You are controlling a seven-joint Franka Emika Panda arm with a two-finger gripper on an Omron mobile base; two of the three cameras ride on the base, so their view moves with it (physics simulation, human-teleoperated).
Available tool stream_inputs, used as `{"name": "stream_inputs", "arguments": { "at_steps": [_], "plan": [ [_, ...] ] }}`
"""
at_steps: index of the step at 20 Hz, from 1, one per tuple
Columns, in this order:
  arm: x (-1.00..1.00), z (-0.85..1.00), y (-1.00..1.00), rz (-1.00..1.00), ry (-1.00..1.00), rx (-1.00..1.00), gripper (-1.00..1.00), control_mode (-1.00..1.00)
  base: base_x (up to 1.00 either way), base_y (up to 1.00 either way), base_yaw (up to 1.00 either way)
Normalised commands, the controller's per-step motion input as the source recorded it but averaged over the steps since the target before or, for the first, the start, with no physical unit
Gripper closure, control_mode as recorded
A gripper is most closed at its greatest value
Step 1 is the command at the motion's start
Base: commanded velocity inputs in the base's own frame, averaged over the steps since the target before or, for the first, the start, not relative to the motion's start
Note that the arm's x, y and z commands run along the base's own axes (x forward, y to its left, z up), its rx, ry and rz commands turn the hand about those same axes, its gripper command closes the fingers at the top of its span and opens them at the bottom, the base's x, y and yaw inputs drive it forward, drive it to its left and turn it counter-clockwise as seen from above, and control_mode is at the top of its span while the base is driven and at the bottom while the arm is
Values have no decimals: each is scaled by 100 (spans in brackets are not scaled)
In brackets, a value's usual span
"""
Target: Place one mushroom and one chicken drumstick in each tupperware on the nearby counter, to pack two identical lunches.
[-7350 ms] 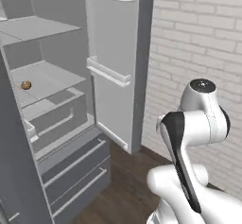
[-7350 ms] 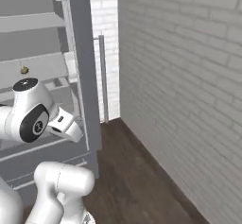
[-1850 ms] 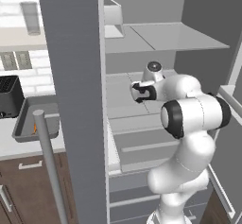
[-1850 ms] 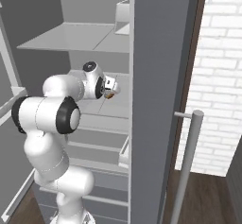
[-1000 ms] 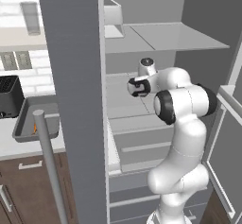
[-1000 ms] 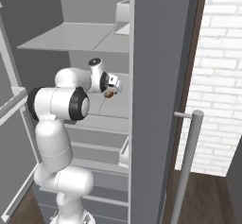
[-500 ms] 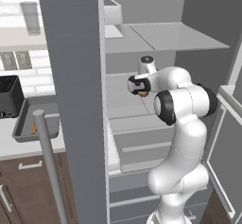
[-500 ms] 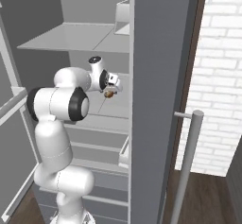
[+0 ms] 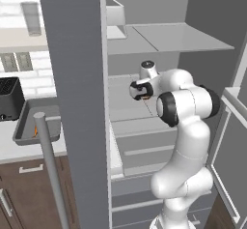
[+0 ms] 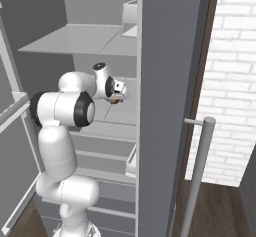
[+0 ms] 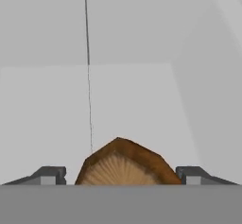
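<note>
Mushroom [image 11: 124, 164], brown-capped with pale gills, sits on the pale fridge shelf [image 11: 132, 100] between your gripper's [image 11: 121, 175] 2 dark fingertips [image 11: 47, 175]; its lower half is cut off. Cap faces away. Jaws stand wide, gap on the left side only, not gripping.

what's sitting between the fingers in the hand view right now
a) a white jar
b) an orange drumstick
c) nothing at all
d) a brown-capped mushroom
d: the hand view shows the brown-capped mushroom, with its pale gilled underside, lying on the fridge shelf between the two dark fingers, which stand apart on either side of it.
</note>
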Motion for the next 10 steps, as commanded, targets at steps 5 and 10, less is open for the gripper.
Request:
{"name": "stream_inputs", "arguments": {
  "at_steps": [5,10],
  "plan": [
    [-8,-23,-1,0,-1,-1,100,-100,0,0,0],
    [0,0,0,0,0,0,100,-100,0,0,0]
  ]
}}
